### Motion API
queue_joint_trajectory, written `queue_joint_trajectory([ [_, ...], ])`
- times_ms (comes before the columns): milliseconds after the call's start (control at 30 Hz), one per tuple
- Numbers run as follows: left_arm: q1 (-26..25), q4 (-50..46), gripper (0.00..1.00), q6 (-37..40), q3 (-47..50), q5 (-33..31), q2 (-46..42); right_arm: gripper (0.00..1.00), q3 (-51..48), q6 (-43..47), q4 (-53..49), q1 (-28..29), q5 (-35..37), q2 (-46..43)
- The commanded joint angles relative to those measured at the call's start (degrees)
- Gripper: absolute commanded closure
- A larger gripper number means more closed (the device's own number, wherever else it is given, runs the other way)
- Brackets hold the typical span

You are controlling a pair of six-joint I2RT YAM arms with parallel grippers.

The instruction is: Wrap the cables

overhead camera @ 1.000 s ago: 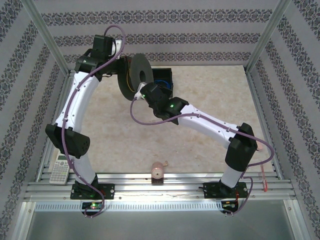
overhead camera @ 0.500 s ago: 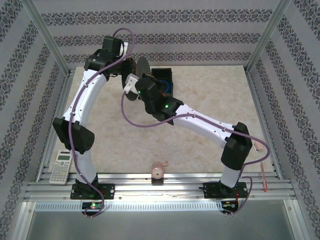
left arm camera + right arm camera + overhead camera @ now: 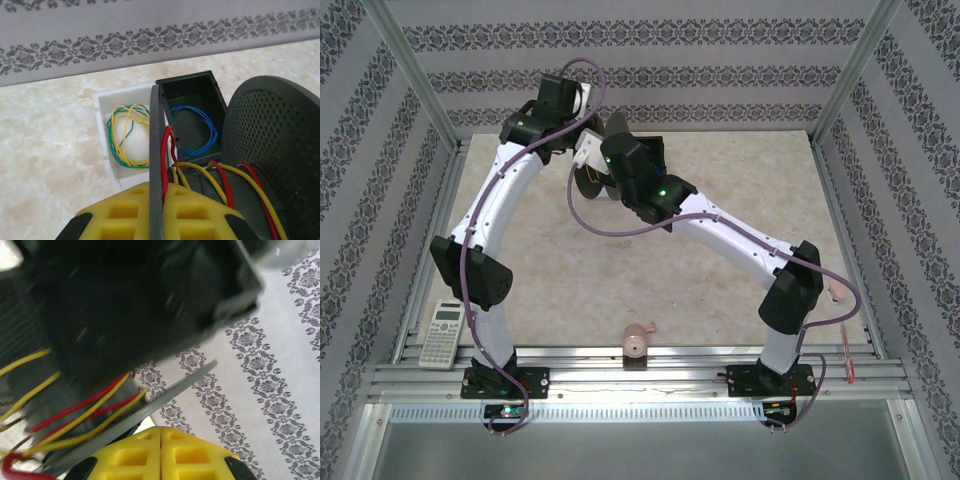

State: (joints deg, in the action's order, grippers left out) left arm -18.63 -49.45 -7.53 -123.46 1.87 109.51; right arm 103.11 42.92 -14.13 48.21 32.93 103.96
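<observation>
Left wrist view: we are seeing the left gripper (image 3: 156,195) clenched on the reel's thin grey flange (image 3: 156,115), w/ the red cables (image 3: 166,145) looping over that rim just beyond the tips, then running crosswise round the hub (image 3: 250,200). Right gripper (image 3: 161,435), pads nearly together, is sitting approx. as near.

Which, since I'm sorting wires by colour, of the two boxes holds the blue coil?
The black box, right of the white box: it holds the blue coil; the white one holds the yellow-green coil.
</observation>
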Motion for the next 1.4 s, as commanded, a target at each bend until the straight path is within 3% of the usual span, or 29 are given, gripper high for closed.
queue_joint_trajectory([
  [0,-0.8,-6.6,1.00,8.8,2.3,-6.4,3.0,1.00,10.3,-5.5,12.8,-1.6,1.7,-2.6],
  [100,-1.6,-7.2,1.00,9.4,1.8,-6.9,3.7,1.00,12.3,-6.3,12.5,-1.5,1.5,-1.5],
  [367,-2.5,-8.6,1.00,11.1,1.1,-6.7,3.6,0.73,12.5,-5.1,13.2,-3.4,2.0,-1.8],
  [567,-2.6,-10.1,1.00,12.7,-0.2,-6.4,2.7,0.69,11.2,-8.2,6.5,-7.4,-3.7,-5.2],
  [833,-2.8,-11.6,1.00,15.6,-0.4,-5.7,-0.2,0.47,7.3,-12.8,1.6,-14.2,-11.2,-9.6],
  [1367,-2.9,-12.9,1.00,18.6,-0.3,-3.2,-4.6,0.46,0.2,-19.9,-1.5,-27.3,-25.1,-14.0],
])
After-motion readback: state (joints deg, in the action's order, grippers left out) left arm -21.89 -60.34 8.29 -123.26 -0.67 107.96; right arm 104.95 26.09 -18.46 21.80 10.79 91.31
